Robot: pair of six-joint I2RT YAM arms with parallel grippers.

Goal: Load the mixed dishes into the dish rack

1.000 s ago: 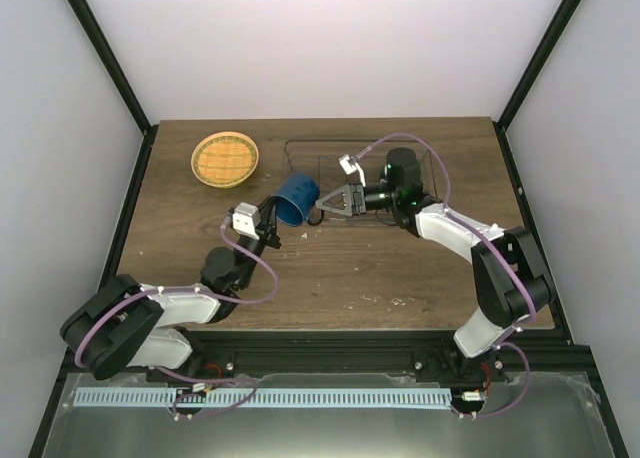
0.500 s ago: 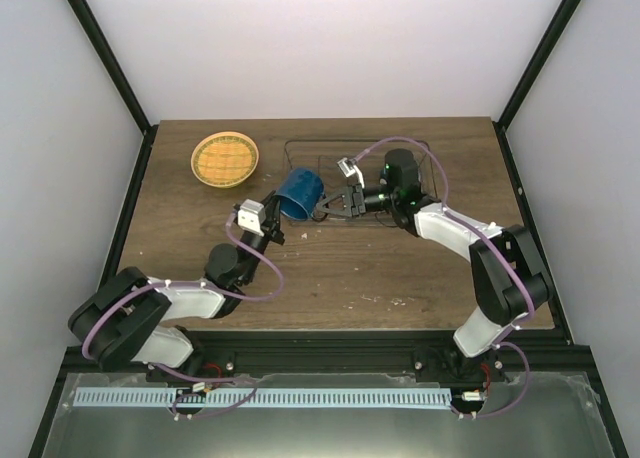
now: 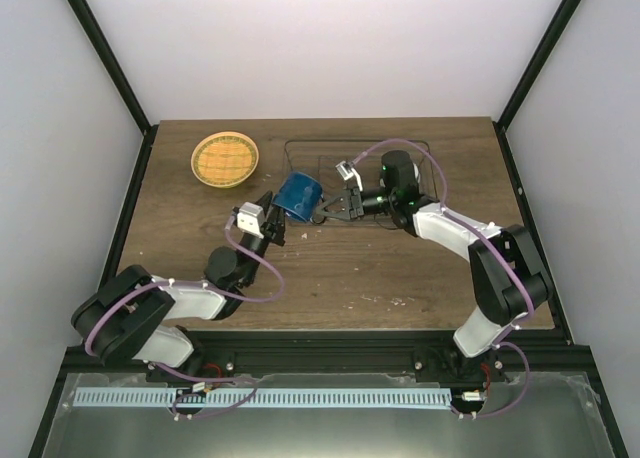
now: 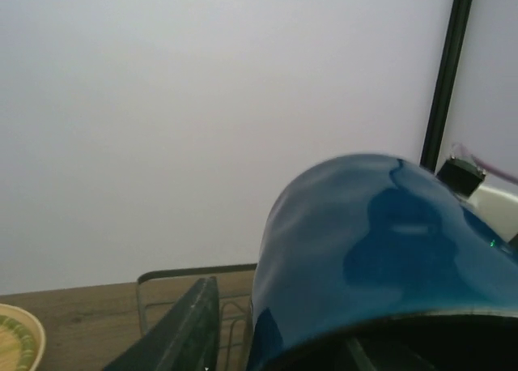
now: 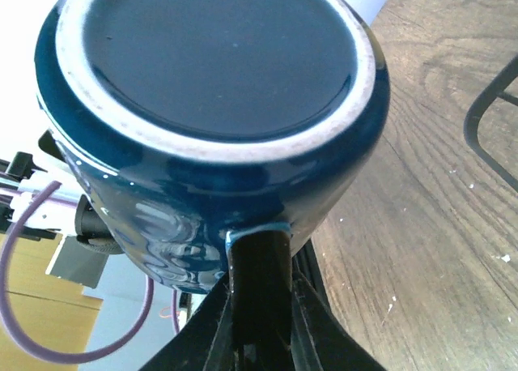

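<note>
Compared with a second before, the right end effector (image 3: 322,208) had gone from widely spread beside the mug to clamped shut on it. In the right wrist view its two fingers pinched the mug's handle (image 5: 259,282) from both sides. The left end effector (image 3: 270,216) had loosened over the same second. In the left wrist view its outer finger (image 4: 190,330) stood just off the mug's wall with a sliver of dish rack showing between them, so it was narrowly parted. The other finger was lost in the dark mouth of the mug. The left arm had crept slightly toward the rack, and the mug had barely shifted.

The dark blue mug (image 3: 298,193) hung in the air between the two end effectors, lying on its side over the left end of the dish rack (image 3: 360,142). Its long axis ran roughly from the near left toward the far right. The pale-ringed base (image 5: 210,71) faced the right wrist and the open mouth faced the left end effector.

The wire rack sat toward the far edge of the desk (image 3: 350,268), right of centre. The yellow-orange plate (image 3: 225,159) lay unmoved near the far left corner.
</note>
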